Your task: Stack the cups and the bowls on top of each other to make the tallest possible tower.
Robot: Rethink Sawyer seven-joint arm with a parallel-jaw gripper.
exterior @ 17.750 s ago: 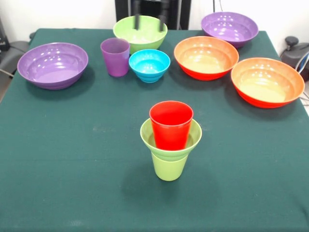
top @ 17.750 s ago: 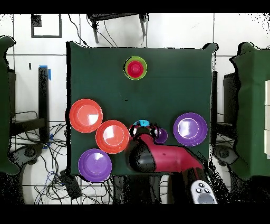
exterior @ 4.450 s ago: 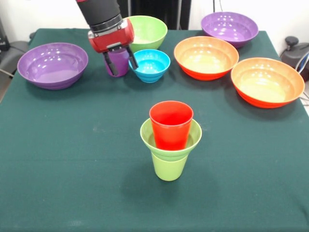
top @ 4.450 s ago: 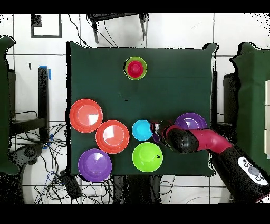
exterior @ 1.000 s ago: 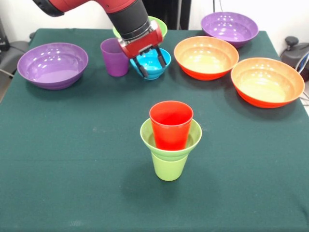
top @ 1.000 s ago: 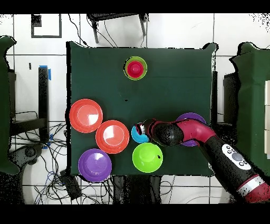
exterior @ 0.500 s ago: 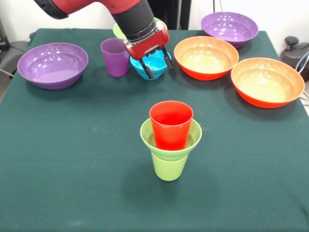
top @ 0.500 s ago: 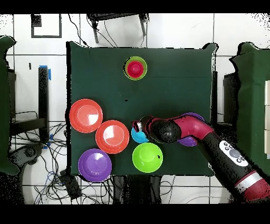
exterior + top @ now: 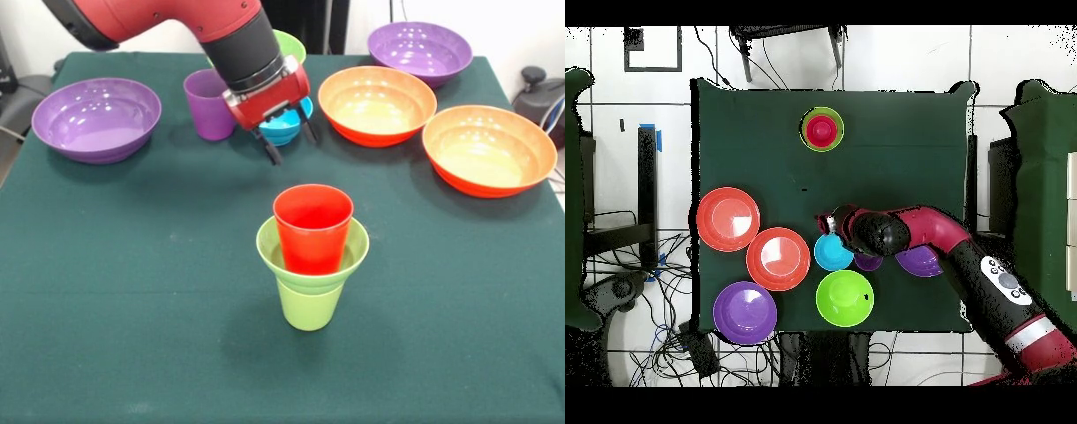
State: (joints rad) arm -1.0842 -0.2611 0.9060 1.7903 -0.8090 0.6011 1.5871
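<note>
The tower stands in the middle of the table: a red cup (image 9: 312,228) in a small lime-green bowl (image 9: 353,250) on an upright lime-green cup (image 9: 309,306). From overhead the red cup (image 9: 823,128) shows inside the bowl's rim (image 9: 808,141). My gripper (image 9: 293,147) is open and empty, just in front of the small blue bowl (image 9: 284,131), which it partly hides. It also shows in the overhead view (image 9: 830,222), beside the blue bowl (image 9: 832,253). The purple cup (image 9: 207,106) stands left of the blue bowl.
The medium lime-green bowl (image 9: 290,44) sits behind the arm, plain from overhead (image 9: 845,297). Wide purple bowls sit at the left (image 9: 97,119) and back right (image 9: 420,51). Two wide orange bowls (image 9: 377,104) (image 9: 488,148) sit at the right.
My gripper has moved down to just in front of the blue bowl, still open and empty. The bowls and cups have not moved.
</note>
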